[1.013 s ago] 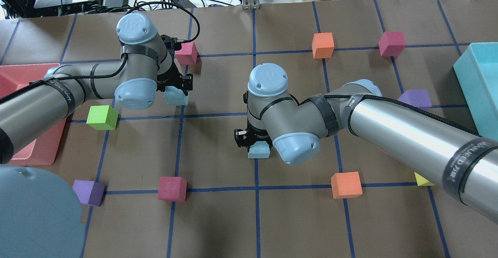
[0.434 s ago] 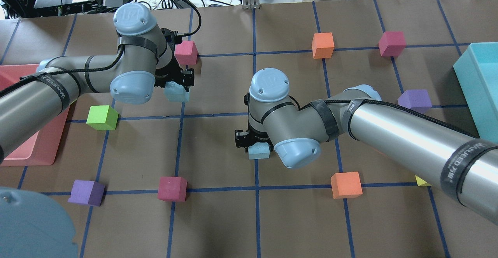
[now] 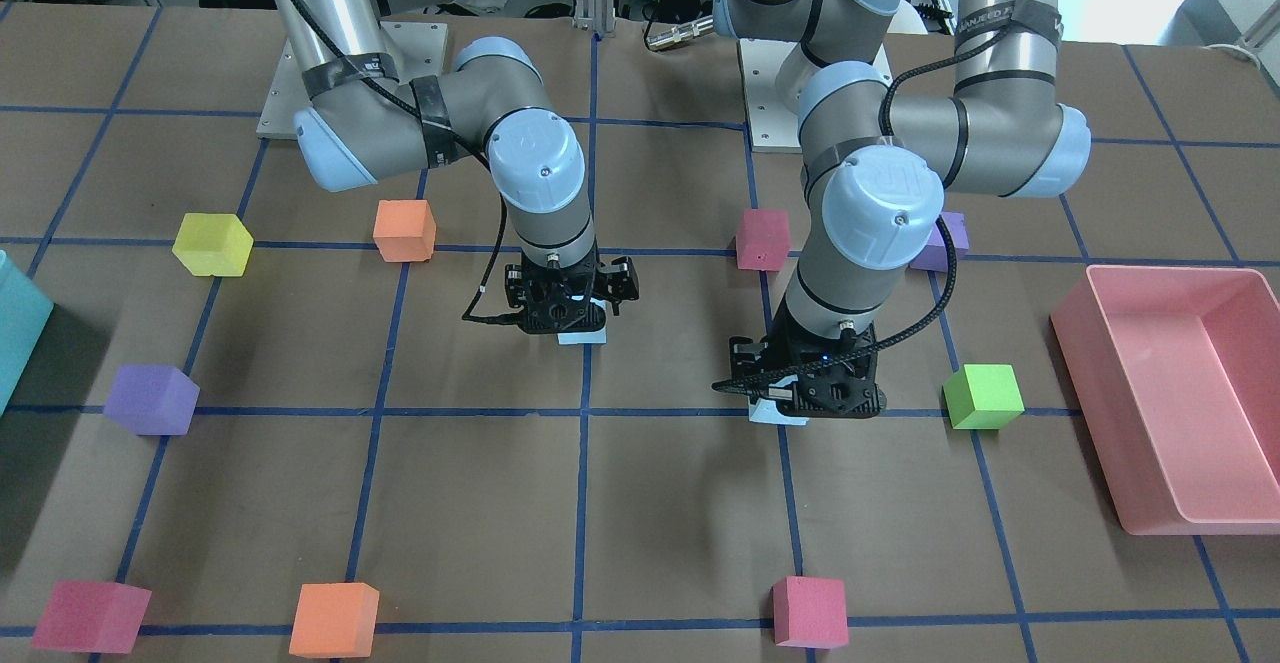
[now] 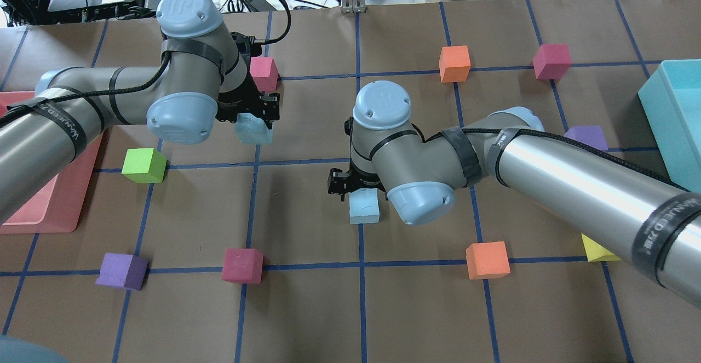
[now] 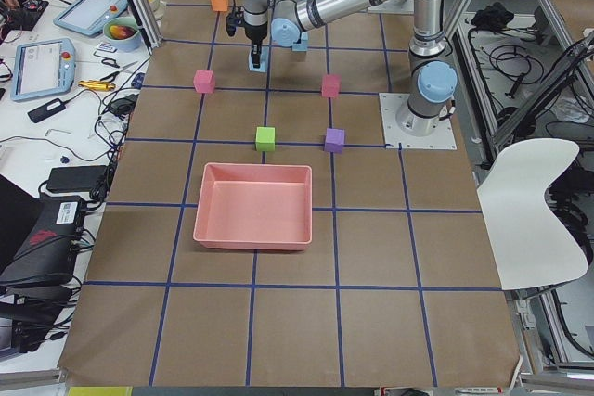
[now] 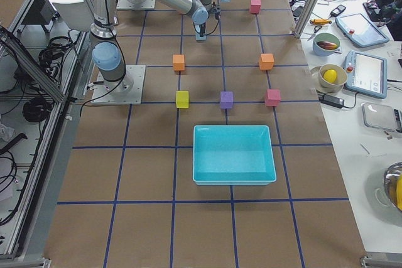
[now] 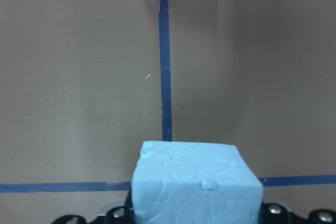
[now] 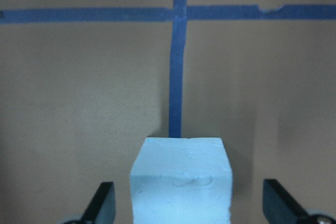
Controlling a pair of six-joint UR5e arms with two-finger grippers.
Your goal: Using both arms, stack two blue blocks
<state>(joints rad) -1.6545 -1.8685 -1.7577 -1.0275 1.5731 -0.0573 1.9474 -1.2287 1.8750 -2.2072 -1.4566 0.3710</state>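
My left gripper (image 4: 254, 121) is shut on one pale blue block (image 4: 253, 130) and holds it well above the table. That block fills the bottom of the left wrist view (image 7: 194, 182). In the front view it shows under the left gripper (image 3: 805, 401). The second blue block (image 4: 364, 207) sits on the table on a blue tape line. My right gripper (image 4: 350, 183) is open over it. In the right wrist view its fingers (image 8: 102, 205) stand wide on either side of the block (image 8: 181, 182), with gaps.
A pink tray (image 4: 38, 218) lies at the left edge and a teal bin (image 4: 665, 114) at the right. Loose cubes stand around: green (image 4: 143, 165), magenta (image 4: 264, 73) just behind my left gripper, magenta (image 4: 242, 265), orange (image 4: 487, 260), purple (image 4: 585, 138).
My left arm has risen and shifted a little to the right with its blue block. My right gripper has drawn back slightly, so more of the second block shows.
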